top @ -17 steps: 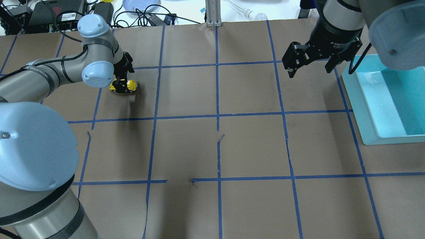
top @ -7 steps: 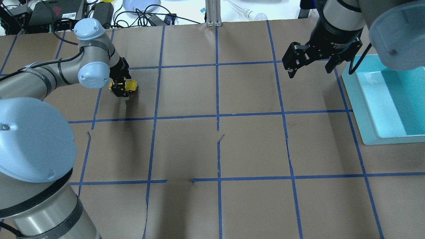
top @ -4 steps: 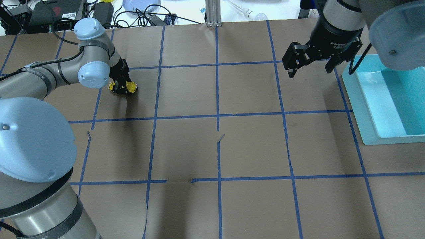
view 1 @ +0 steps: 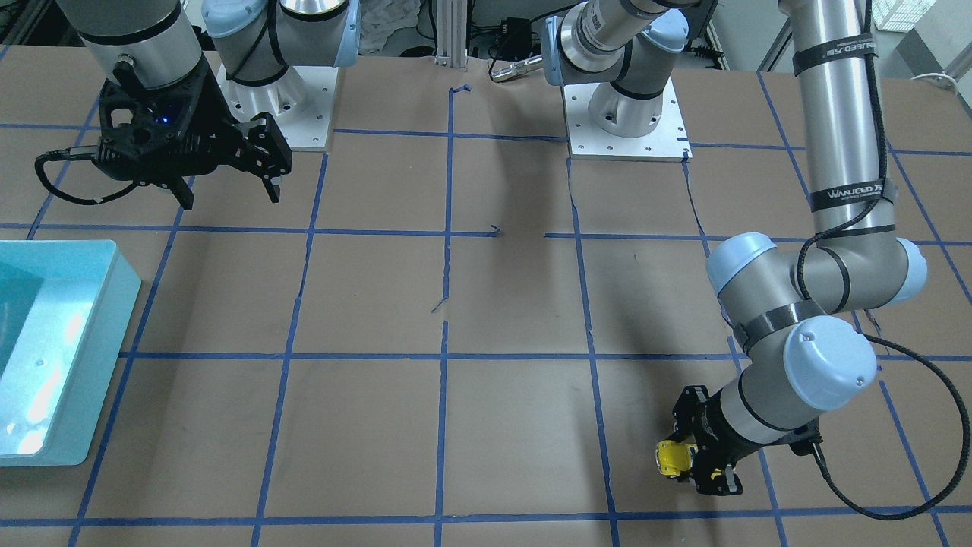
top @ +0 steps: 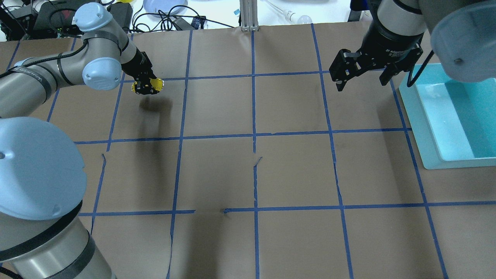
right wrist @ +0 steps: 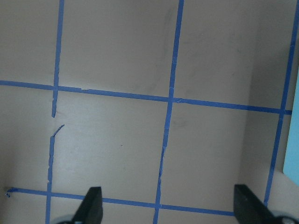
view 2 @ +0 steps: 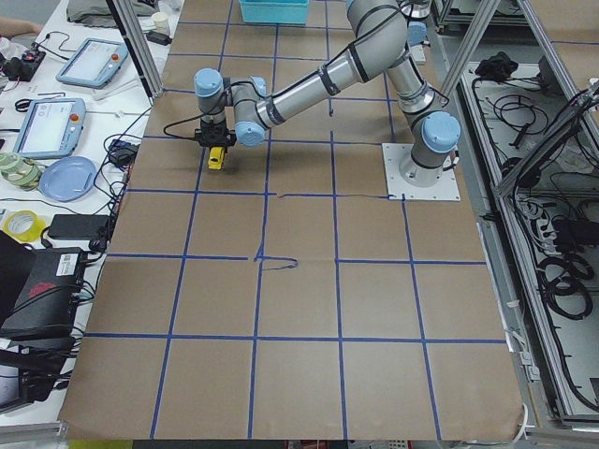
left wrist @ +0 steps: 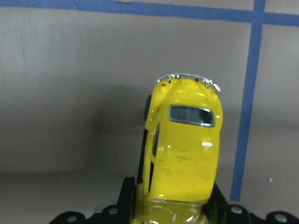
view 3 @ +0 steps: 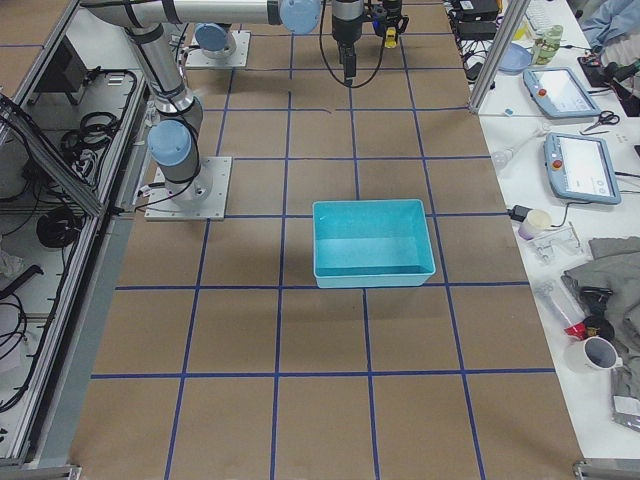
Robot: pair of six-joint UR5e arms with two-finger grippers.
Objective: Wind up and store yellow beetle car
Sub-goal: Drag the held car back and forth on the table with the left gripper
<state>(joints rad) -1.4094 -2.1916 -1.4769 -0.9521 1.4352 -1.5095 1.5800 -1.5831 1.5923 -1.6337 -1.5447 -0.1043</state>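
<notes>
table: brown paper [top: 294, 174], blue tape grid [top: 254, 135] | side bench: tablet [view 2: 49, 126], blue plate [view 2: 67, 178], yellow tape roll [view 2: 21, 224]

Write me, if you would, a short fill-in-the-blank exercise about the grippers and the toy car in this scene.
1. The left gripper is shut on the ____ beetle car.
2. The right gripper hangs empty with its jaws ____.
3. The teal bin stands nearest the ____ gripper.
4. The tape grid on the table is ____.
Missing words: yellow; open; right; blue.
</notes>
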